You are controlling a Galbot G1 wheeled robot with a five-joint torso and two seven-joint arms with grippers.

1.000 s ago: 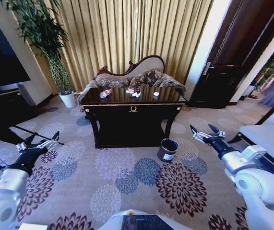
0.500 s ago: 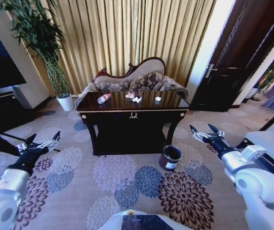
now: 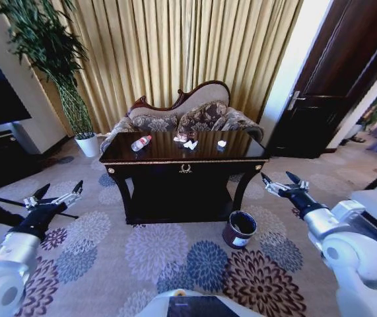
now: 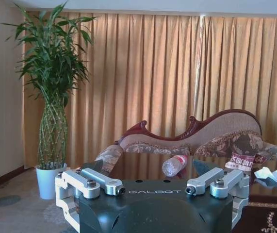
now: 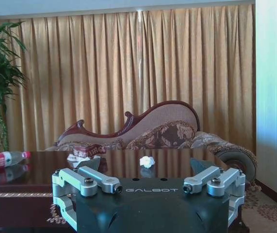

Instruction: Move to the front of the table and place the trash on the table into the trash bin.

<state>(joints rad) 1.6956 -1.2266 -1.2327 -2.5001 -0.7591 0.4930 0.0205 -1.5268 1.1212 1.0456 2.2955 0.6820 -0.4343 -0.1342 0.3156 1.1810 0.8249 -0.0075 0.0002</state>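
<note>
The dark glossy wooden table (image 3: 183, 156) with gold trim looms nearer than a second ago, bottle, paper and wrapper trash (image 3: 184, 139) on top, dark cylindrical trash bin (image 3: 239, 229) beside its right leg, while left gripper (image 3: 57, 197) and right gripper (image 3: 279, 181) hover spread and empty before it.

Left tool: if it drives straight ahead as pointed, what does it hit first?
Probably the sofa back or the curtain behind the table: the left tool points over its left end, and the bottle lies beyond the edge. Only carpet and the lower table lie between; depth is uncertain.

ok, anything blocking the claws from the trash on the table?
Nothing visible. Both claws, left and right, hang open short of the table; only open carpet lies between. The bottle lies on its top, unobstructed.
</note>
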